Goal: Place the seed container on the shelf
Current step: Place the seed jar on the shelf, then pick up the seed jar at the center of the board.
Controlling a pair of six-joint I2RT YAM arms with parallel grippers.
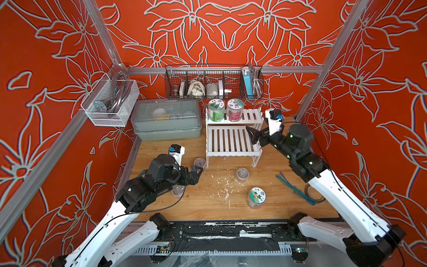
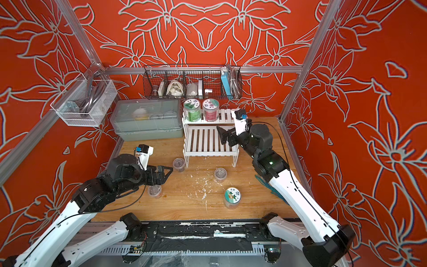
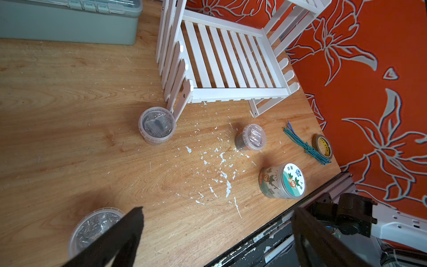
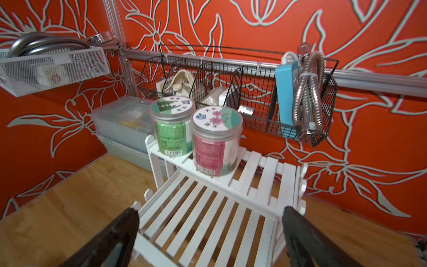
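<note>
Two jars (image 1: 216, 111) already sit on the shelf (image 1: 231, 141); the seed jar (image 1: 256, 197) waits on the tabletop (image 1: 196, 208) at its five o'clock, left fingers (image 3: 124, 233) and right fingers (image 4: 120, 231) wide, empty.

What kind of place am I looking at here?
Likely a staged storage corner in a robot test booth: white slatted two-tier shelf with labelled jars, black wire hanging basket, orange floral wall panels.

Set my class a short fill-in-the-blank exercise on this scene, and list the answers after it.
1. The upper tier of the shelf holds ____ jars.
2. The seed container stands upright on the wooden ____.
3. The left claw and the right claw are both ____ and hold nothing.
Answers: two; table; open.
</note>
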